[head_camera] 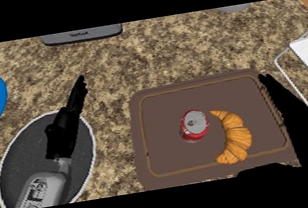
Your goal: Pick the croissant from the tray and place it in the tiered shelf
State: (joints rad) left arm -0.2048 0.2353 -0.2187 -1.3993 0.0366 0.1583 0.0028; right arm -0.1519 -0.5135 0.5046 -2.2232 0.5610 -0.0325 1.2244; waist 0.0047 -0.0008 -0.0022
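Croissant (pixel 232 136) lies untouched on the brown tray (pixel 153 126) beside a red can (pixel 195 126), right hand (pixel 297 113) open alongside, presumably staging a grasp; left hand (pixel 70 119) open, resting.

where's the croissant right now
In the head view the croissant lies on the right part of the brown tray, just right of the red can, with the right hand along the tray's right edge.
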